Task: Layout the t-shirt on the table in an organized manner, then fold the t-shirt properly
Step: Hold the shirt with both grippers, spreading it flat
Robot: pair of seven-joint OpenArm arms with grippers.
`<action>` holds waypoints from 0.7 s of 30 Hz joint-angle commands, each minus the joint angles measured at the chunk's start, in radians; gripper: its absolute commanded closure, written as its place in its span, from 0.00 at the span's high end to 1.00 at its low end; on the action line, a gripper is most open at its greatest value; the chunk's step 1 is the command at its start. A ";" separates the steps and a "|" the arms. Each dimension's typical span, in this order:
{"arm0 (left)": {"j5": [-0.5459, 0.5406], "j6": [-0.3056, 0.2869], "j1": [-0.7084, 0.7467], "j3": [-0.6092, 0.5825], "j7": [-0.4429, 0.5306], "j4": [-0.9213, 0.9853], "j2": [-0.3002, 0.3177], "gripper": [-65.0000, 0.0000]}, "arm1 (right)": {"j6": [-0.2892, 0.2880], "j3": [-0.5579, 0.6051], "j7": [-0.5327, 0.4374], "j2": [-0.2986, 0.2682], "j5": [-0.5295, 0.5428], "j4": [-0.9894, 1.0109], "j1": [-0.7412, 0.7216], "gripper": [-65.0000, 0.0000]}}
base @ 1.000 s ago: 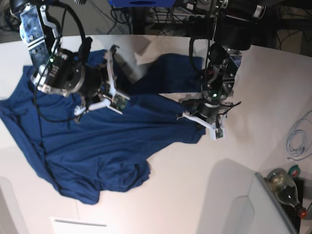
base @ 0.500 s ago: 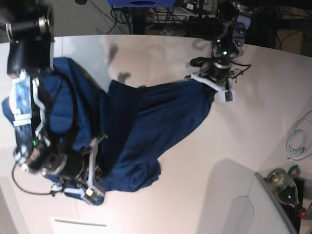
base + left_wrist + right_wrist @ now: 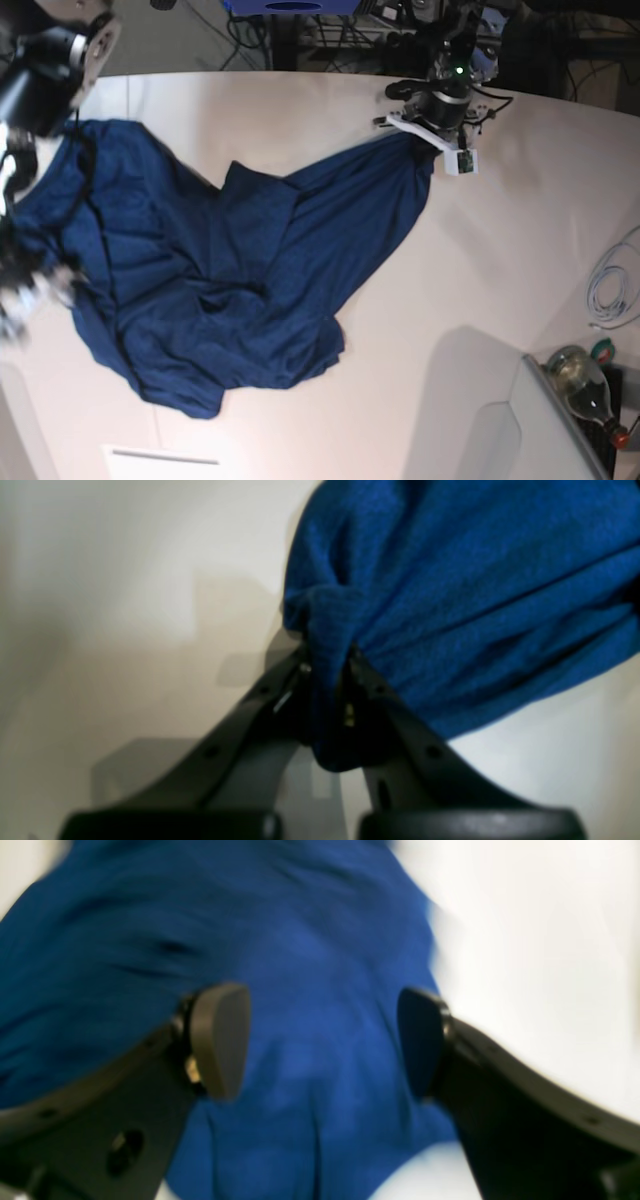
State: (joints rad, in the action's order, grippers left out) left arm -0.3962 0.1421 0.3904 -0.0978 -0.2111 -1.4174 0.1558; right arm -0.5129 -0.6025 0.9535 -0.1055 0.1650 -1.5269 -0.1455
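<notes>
Your left gripper (image 3: 327,670) has its jaws pinched tight on a bunched fold of the navy t-shirt (image 3: 240,270), near the far edge of the white table (image 3: 480,280) in the base view. From that grip the cloth stretches diagonally toward the near left, where the rest of the shirt lies rumpled and partly spread on the tabletop. Your right gripper (image 3: 320,1040) has its fingers (image 3: 220,1040) spread wide apart, holding nothing, with blue fabric below them; in the base view this gripper is blurred at the left edge. A coiled grey cable (image 3: 612,285) and a glass bottle (image 3: 585,385) sit at the right.
</notes>
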 commanded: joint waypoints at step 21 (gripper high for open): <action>-0.002 0.011 0.017 -0.003 -0.153 -0.118 0.003 0.00 | 0.032 -0.282 -0.209 0.117 0.034 0.128 0.307 0.73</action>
State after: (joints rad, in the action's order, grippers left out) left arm -0.3965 0.1539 0.4049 -0.1009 -0.3786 -1.5150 0.1555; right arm -0.4709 -0.8837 0.7517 0.0170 0.1936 -1.3853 0.1623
